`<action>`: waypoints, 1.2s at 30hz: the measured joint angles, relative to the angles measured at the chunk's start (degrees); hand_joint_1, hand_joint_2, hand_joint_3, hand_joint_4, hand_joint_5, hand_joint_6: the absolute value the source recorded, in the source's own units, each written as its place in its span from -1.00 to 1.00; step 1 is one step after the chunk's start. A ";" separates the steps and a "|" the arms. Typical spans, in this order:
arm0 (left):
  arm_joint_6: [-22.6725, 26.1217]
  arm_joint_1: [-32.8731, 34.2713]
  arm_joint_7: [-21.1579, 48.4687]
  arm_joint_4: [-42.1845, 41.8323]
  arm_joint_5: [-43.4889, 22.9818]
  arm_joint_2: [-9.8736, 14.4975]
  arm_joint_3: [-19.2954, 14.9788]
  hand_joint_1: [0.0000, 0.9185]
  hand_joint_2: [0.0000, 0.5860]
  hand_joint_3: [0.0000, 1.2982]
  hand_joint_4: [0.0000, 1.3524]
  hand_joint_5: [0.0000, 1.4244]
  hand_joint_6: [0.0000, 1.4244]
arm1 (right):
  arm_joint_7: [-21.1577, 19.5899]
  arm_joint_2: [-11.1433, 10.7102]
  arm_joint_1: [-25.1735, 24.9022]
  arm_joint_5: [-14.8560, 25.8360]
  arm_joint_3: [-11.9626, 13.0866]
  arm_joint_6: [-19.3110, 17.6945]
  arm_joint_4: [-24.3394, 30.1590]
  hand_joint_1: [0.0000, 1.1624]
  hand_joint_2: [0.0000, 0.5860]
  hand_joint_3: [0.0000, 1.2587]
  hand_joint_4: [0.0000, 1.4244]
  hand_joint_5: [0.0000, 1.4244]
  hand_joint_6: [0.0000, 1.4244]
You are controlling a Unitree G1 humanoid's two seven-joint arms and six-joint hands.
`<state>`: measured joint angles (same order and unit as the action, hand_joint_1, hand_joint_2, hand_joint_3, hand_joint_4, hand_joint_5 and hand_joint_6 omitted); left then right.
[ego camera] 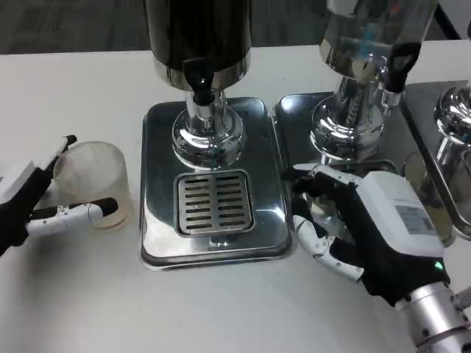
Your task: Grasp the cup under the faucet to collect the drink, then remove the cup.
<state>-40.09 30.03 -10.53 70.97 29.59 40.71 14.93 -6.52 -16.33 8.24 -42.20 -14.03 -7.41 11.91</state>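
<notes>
A clear frosted plastic cup (94, 180) stands upright on the white table, left of the dispenser's steel base. My left hand (44, 202) is around it, one finger behind its rim and another across its front; contact looks light. The dark dispenser's black faucet (199, 79) hangs over the slotted drip grate (213, 202), which has nothing on it. My right hand (360, 228) hovers to the right, over the second base, fingers spread and holding nothing.
The steel drip tray (158, 228) has a raised rim beside the cup. A second dispenser (368, 66) with a clear tank stands at the right on its own tray (294, 118). A third chrome stand (452, 118) is at the far right edge.
</notes>
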 measured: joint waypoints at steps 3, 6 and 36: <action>-0.01 0.00 -1.77 0.00 0.46 0.00 0.05 -0.73 -0.99 -1.00 -1.00 -0.62 -0.46 | 0.24 0.00 0.02 0.14 -0.03 0.01 0.00 -0.34 0.69 -0.41 -0.42 -0.40 -0.37; -0.02 0.00 -3.16 0.02 0.76 -0.02 0.46 -0.71 -0.97 -1.00 -1.00 -0.50 -0.29 | 0.67 0.00 0.12 0.39 -0.04 0.03 0.04 -0.34 0.69 -0.40 -0.40 -0.38 -0.37; -1.82 0.18 -6.23 1.97 -0.72 -4.71 1.82 -0.84 -0.43 -0.36 -0.38 0.12 0.70 | 3.39 0.01 3.26 1.98 1.23 2.47 4.24 -0.35 0.65 -0.38 -0.38 -0.36 -0.37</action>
<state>-41.90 30.21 -16.76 72.94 28.87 35.99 16.75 -3.13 -16.31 11.50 -40.22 -12.80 -4.93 16.15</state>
